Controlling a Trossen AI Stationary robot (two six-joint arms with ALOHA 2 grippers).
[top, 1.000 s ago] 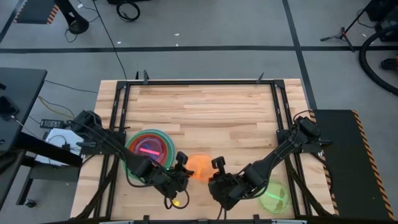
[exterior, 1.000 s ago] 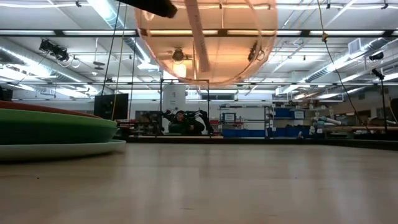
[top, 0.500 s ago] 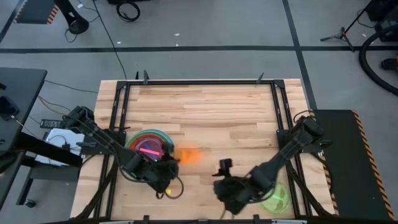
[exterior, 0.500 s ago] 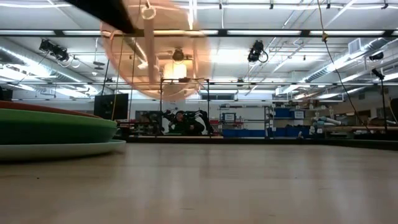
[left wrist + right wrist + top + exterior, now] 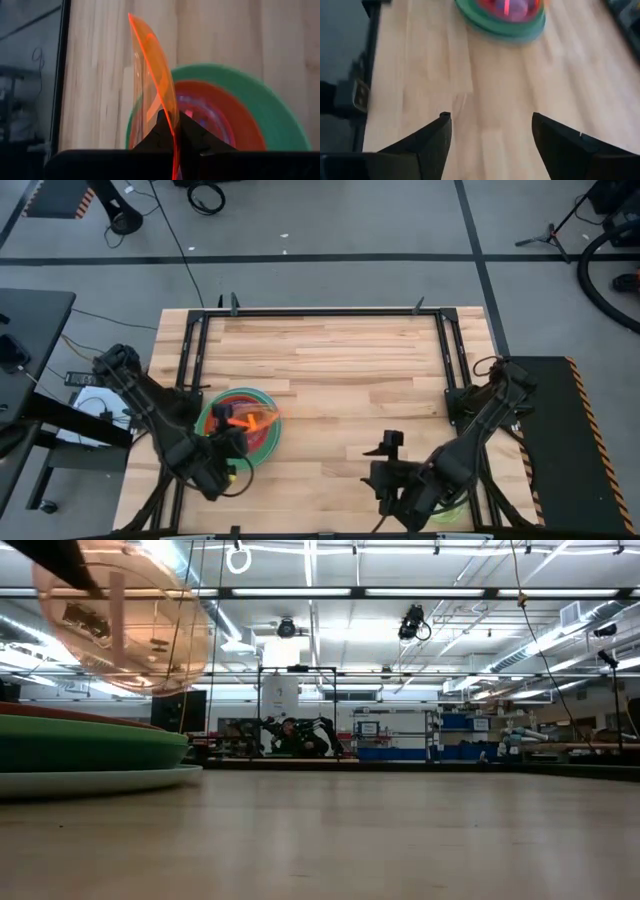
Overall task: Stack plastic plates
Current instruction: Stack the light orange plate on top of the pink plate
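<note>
A small translucent orange plate [image 5: 256, 420] hangs over the stack of plastic plates [image 5: 262, 442] at the table's left, with my left gripper [image 5: 238, 432] shut on it. The stack has a wide green plate [image 5: 270, 115] at the bottom, and red [image 5: 235, 125] and smaller plates nested in it. The low view shows the orange plate [image 5: 120, 615] high above the stack [image 5: 90, 750]. My right gripper [image 5: 490, 125] stands open over bare wood near the table's front edge [image 5: 382, 460]. It is right of the stack and holds nothing. My left gripper pinches the orange plate's rim [image 5: 172, 137] between its two fingers, one finger on each face. The plate stands edge-on to the fingers and reaches out beyond them, tilted. It is lifted clear above the stack.
A lime plate [image 5: 450, 502] lies at the near right corner, mostly under my right arm. A black frame [image 5: 320, 312] runs round the table top. Bare wood lies across the table's middle and far half.
My right gripper has opened, let go of the orange plate and drawn back toward the table's right and near edge. My left gripper has carried the plate toward the left edge, from the near middle to above the stack. The plate has tipped from lying flat to standing tilted.
</note>
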